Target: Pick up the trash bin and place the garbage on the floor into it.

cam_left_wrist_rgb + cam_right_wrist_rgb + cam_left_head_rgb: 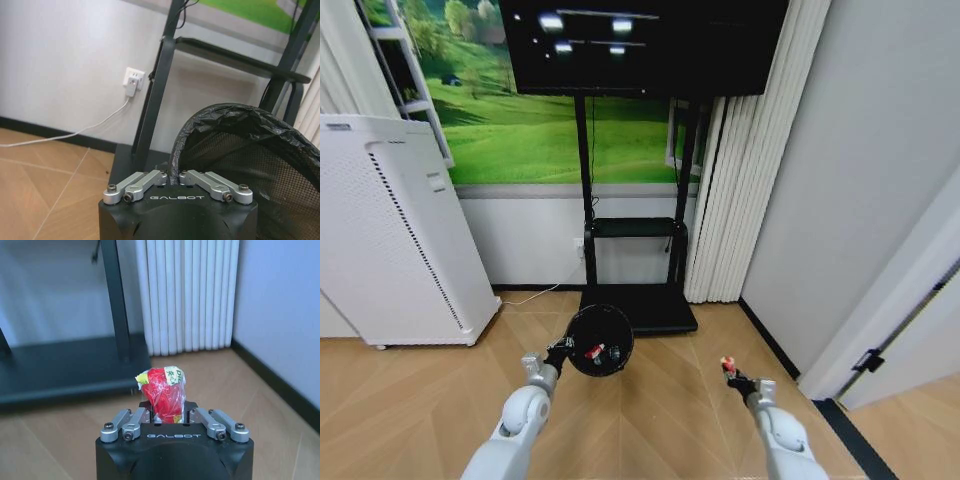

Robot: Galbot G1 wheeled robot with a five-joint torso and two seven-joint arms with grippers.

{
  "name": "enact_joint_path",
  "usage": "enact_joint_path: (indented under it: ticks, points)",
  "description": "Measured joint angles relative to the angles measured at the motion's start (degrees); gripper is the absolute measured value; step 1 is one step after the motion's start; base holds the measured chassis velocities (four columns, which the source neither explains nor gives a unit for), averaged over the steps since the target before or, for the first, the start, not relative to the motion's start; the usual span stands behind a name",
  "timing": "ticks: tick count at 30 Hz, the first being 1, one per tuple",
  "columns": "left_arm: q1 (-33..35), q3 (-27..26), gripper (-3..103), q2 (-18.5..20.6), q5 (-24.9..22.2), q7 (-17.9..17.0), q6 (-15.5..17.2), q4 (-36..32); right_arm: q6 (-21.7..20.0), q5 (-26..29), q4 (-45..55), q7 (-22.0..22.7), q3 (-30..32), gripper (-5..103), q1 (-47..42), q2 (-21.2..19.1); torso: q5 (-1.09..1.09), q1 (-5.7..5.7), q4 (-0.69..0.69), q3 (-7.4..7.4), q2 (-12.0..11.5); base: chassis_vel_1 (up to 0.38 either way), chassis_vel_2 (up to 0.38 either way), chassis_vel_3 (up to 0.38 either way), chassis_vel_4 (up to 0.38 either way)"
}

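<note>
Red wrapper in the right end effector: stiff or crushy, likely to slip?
Probably crushy: the red wrapper looks like crinkled film, pinched in the right end effector. Likely very light for its size. The glossy surface might slip.

Head cam high, looking down-forward at TV stand (630,240); wrist cams low, close, facing same stand.

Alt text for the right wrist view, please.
The right pincer is shut on a crumpled red-and-white wrapper, held above the floor. Behind it are a black stand base, a white pleated curtain and a wall with a dark skirting strip.
</note>
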Motion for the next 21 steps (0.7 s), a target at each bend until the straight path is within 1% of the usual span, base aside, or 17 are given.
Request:
enact_joint_path:
  ticks: [2, 3, 4, 5, 6, 7, 9, 10, 11, 13, 14, 15, 16, 17, 19, 21]
  points:
    - [0.04, 0.09, 4, -0.40, -0.02, 0.04, -0.06, 0.93, -1.07, 1.75, 5.23, -0.70, 0.80, 30, -1.39, 0.12, 0.00, 0.00, 0.01, 0.00, 0.00, 0.000, 0.000, 0.000, 0.000]
    - [-0.12, 0.48, 4, -0.73, -0.07, 0.05, -0.12, 1.79, -2.22, 3.85, 9.72, -1.20, 0.74, 30, -2.87, 0.20, -0.02, 0.00, 0.02, 0.00, 0.00, 0.000, 0.000, 0.000, 0.000]
    - [-0.12, 0.48, 4, -0.73, -0.07, 0.05, -0.12, 1.79, -2.22, 3.85, 9.72, -1.20, 0.74, 30, -2.87, 0.20, -0.02, 0.00, 0.02, 0.00, 0.00, 0.000, 0.000, 0.000, 0.000]
    - [-0.48, 1.17, 4, -1.07, -0.12, 0.07, -0.12, 2.57, -3.54, 5.39, 14.20, -2.13, 0.28, 30, -4.66, 0.29, -0.03, 0.00, 0.02, 0.00, 0.00, 0.000, 0.000, 0.000, 0.000]
    - [-1.13, 2.28, 4, -1.44, 0.04, 0.09, -0.12, 3.43, -4.68, 6.09, 18.85, -4.34, -0.88, 30, -6.90, 0.39, -0.03, 0.00, 0.01, 0.00, 0.00, 0.000, 0.000, 0.000, 0.000]
    - [-1.13, 2.28, 4, -1.44, 0.04, 0.09, -0.12, 3.43, -4.68, 6.09, 18.85, -4.34, -0.88, 30, -6.90, 0.39, -0.03, 0.00, 0.01, 0.00, 0.00, 0.000, 0.000, 0.000, 0.000]
    - [-2.02, 4.90, 4, -1.76, 0.73, 0.10, -0.21, 4.36, -5.95, 6.09, 24.52, -7.01, -3.58, 30, -9.39, 0.64, -0.01, -0.01, 0.00, 0.00, 0.00, 0.000, 0.000, 0.000, 0.000]
    - [-2.26, 5.86, 4, -1.94, 0.97, 0.07, -0.22, 4.61, -6.38, 6.15, 26.21, -7.49, -4.89, 30, -10.00, 0.73, -0.02, -0.01, 0.00, 0.00, 0.01, 0.000, 0.000, 0.000, 0.000]
    - [-2.26, 5.86, 4, -1.94, 0.97, 0.07, -0.22, 4.61, -6.38, 6.15, 26.21, -7.49, -4.89, 30, -10.00, 0.73, -0.02, -0.01, 0.00, 0.00, 0.01, 0.000, 0.000, 0.000, 0.000]
    - [-3.04, 9.26, 4, -2.88, 1.71, -0.34, -0.38, 5.37, -7.64, 6.51, 29.25, -8.21, -11.05, 30, -10.71, 0.70, -0.02, -0.01, 0.01, 0.00, 0.01, 0.000, 0.000, 0.000, 0.000]
    - [-3.04, 9.26, 4, -2.88, 1.71, -0.34, -0.38, 5.37, -7.64, 6.51, 29.25, -8.21, -11.05, 30, -10.71, 0.70, -0.02, -0.01, 0.01, 0.00, 0.01, 0.000, 0.000, 0.000, 0.000]
    - [-3.21, 10.13, 4, -3.20, 1.82, -0.59, -0.40, 5.52, -7.77, 6.13, 29.19, -8.22, -12.97, 30, -10.44, 0.64, -0.02, 0.00, 0.00, 0.00, 0.00, 0.000, 0.000, 0.000, 0.000]
    - [-3.43, 11.52, 4, -3.61, 2.05, -0.83, -0.41, 5.81, -7.77, 5.17, 28.44, -8.15, -16.16, 30, -9.39, 0.51, -0.01, -0.01, 0.01, 0.00, 0.00, 0.000, 0.000, 0.000, 0.000]
    - [-3.43, 11.52, 4, -3.61, 2.05, -0.83, -0.41, 5.81, -7.77, 5.17, 28.44, -8.15, -16.16, 30, -9.39, 0.51, -0.01, -0.01, 0.01, 0.00, 0.00, 0.000, 0.000, 0.000, 0.000]
    - [-3.74, 13.10, 4, -4.05, 2.51, -0.97, -0.46, 6.28, -7.94, 3.98, 26.96, -7.89, -19.67, 30, -7.51, 0.46, -0.01, -0.01, 0.01, 0.00, 0.00, 0.000, 0.000, 0.000, 0.000]
    - [-3.81, 13.45, 4, -4.16, 2.58, -0.99, -0.46, 6.36, -7.94, 3.24, 26.37, -7.77, -20.74, 30, -6.79, 0.53, -0.02, 0.00, 0.02, 0.00, 0.00, 0.000, 0.000, 0.000, 0.000]
